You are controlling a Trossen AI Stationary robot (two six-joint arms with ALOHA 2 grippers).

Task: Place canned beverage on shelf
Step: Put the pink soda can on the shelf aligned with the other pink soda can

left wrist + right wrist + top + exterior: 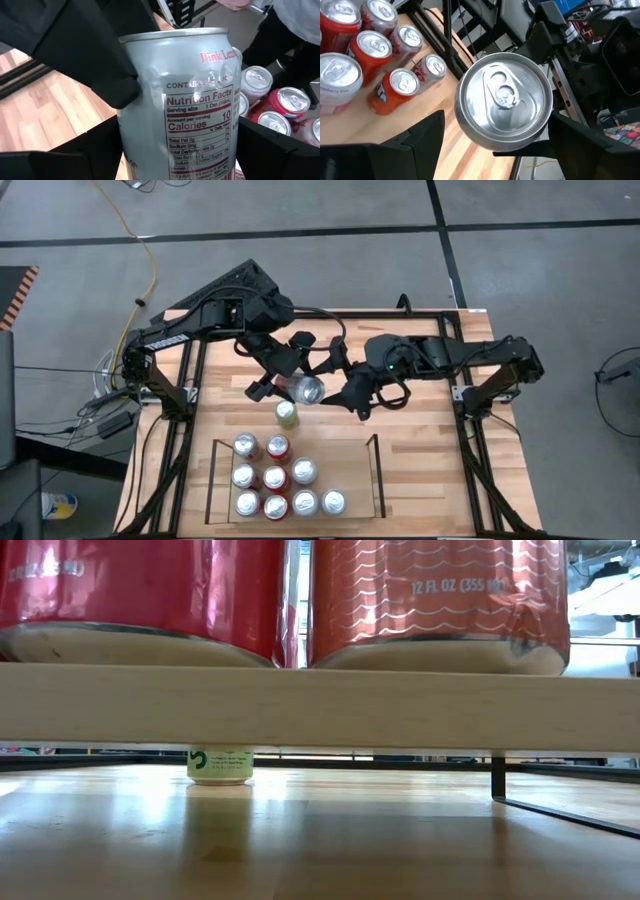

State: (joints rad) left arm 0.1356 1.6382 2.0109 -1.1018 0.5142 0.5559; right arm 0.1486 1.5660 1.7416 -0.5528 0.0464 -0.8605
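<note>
Can [309, 390] hangs in the air above the table [430, 450], tilted, just behind the shelf [375, 475] and close to a green can [287, 414] that stands upright on the wood just outside the shelf's back edge. It is silver, with "Pink" lettering and a nutrition label showing in the left wrist view [185, 105], and its top with the pull tab faces the right wrist camera [505, 100].

The left gripper [285, 380] is clamped on the can, one finger [100, 75] pressed against its side, the jaws standing wide around its body. The right gripper [350, 392] sits just beside the can on the other side; its dark fingers [425, 132] flank the can's top, but whether they press on it or stand clear I cannot tell.

The shelf holds nine upright cans, red ones [278, 447] and silver ones [245, 444], grouped toward its left side, with bare plank at the right. In the low view two red cans [440, 600] stand on the plank, and the green can [220, 764] shows beneath it.
</note>
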